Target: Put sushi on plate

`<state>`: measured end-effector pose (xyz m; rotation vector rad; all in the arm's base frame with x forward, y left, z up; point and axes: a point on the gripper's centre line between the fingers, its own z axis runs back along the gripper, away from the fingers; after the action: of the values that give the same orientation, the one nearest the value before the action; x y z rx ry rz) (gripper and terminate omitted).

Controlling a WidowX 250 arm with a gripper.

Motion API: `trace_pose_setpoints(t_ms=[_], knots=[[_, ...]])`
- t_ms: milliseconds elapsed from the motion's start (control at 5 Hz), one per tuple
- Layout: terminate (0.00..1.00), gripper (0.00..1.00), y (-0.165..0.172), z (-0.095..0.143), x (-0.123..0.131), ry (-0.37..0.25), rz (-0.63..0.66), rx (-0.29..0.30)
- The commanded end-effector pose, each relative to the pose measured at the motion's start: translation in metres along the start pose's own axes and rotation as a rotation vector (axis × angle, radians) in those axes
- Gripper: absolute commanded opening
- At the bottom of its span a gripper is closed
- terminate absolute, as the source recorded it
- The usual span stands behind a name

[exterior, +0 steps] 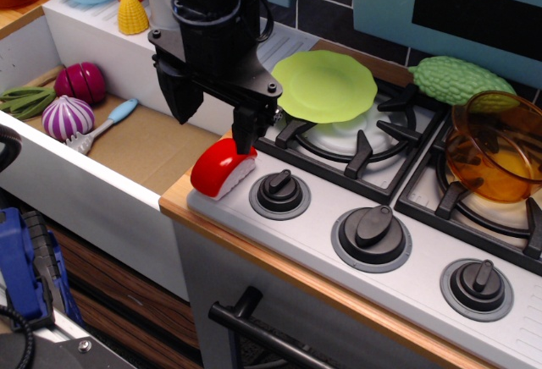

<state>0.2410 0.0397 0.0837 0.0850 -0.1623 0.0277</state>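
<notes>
Early in the task: toy nigiri sushi (222,168) resting on the stove's front left corner, directly under the gripper (213,121), with one dark fingertip (245,139) touching or nearly touching its red top and the other finger out to the left, so jaws spread and nothing pinched yet. Up and to the right of the gripper, beyond a burner grate, lime-green plate (323,86) lying bare on the back burner. Still to do, judging by this: close on the sushi, lift, carry over, release on the plate.
</notes>
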Motion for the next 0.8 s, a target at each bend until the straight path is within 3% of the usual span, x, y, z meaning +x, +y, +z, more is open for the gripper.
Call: trace_pose_setpoints(t_ms=[0,400,600], knots=[[0.00,1.00,0.000,0.000,0.000,0.000,0.000,0.000],[0.00,1.00,-0.006,-0.017,-0.001,-0.002,0.049,0.039],[0.00,1.00,0.000,-0.024,0.001,0.017,0.052,0.007]])
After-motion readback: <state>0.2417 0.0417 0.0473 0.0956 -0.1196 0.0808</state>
